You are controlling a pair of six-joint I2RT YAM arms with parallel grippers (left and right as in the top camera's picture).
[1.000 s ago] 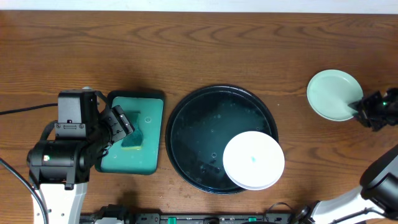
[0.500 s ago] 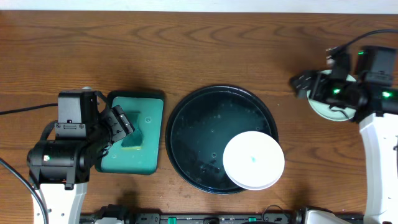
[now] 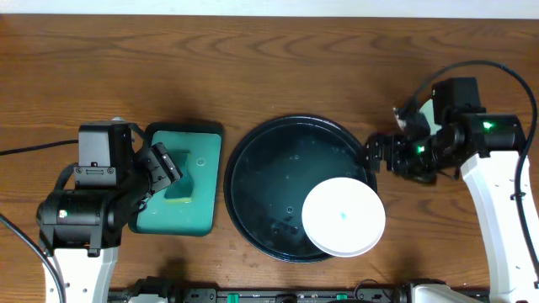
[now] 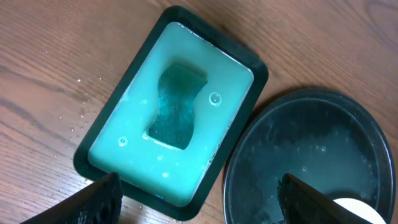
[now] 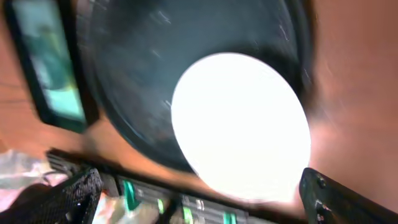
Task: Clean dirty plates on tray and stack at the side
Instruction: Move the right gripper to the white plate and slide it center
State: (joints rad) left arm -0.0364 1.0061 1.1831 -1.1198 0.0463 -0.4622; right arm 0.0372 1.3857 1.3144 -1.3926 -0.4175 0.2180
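Note:
On the black round tray (image 3: 261,168) a white plate (image 3: 344,216) with a small teal speck at its centre lies at the lower right, overlapping the rim. My right gripper (image 3: 375,156) hovers open and empty at the tray's right rim, just above that plate. The blurred right wrist view has the white plate (image 5: 239,124) on the tray (image 5: 143,68), with my right gripper (image 5: 202,208) spread wide. A pale edge of a mint plate (image 3: 427,112) peeks out from behind the right arm. Over the teal tray, my left gripper (image 3: 164,168) is open and empty.
A teal rectangular tray (image 4: 118,155) with a few water drops holds a sponge (image 4: 177,106) left of the black tray (image 4: 311,149). My left gripper (image 4: 202,208) frames both trays. Bare wooden table (image 3: 269,67) lies behind. Cables and a rail run along the front edge.
My right gripper has opened, left the mint plate at the right side and swung left to the tray's right rim. The left arm and the white plate have not moved.

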